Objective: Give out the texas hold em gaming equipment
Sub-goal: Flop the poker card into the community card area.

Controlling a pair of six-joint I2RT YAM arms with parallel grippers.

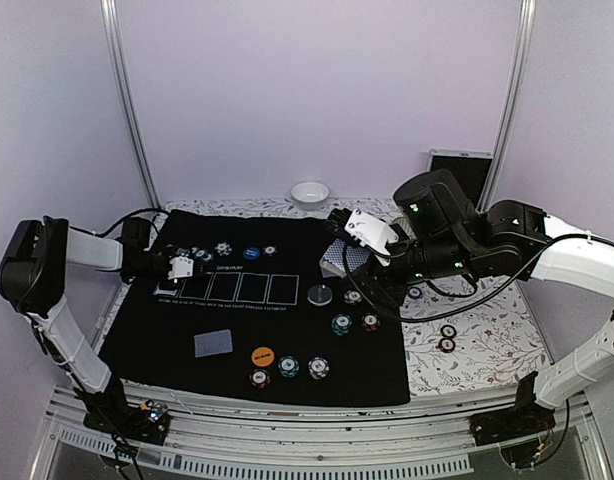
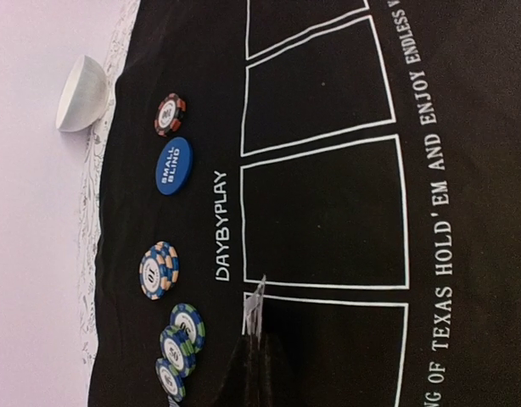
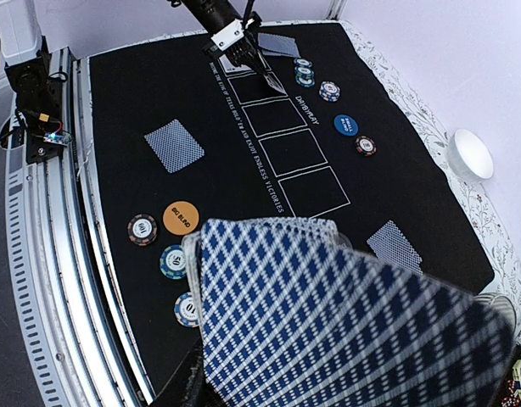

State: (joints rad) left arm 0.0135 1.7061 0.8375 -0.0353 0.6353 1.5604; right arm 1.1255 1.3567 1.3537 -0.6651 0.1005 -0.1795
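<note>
My left gripper (image 1: 179, 268) is shut on a single playing card (image 2: 254, 307), seen edge-on, over the second printed box from the left on the black mat (image 1: 287, 240). My right gripper (image 1: 359, 262) is shut on a fanned deck of blue-checked cards (image 3: 328, 322), held above the mat's right side. One card (image 1: 213, 343) lies face down near the front left, another card (image 3: 394, 246) near the deck, and a third card (image 3: 277, 44) beyond the left gripper. An orange disc (image 1: 262, 356) sits with three chips (image 1: 289, 367) at the front. The blue disc (image 2: 173, 165) and striped chips (image 2: 159, 270) lie along the far edge.
A small white bowl (image 1: 310, 193) stands on the floral cloth behind the mat. A grey round thing (image 1: 320, 295) and more chips (image 1: 341, 324) sit right of the printed boxes. Ring-shaped pieces (image 1: 447, 338) lie on the cloth at the right. A metal rail (image 1: 287, 440) runs along the front.
</note>
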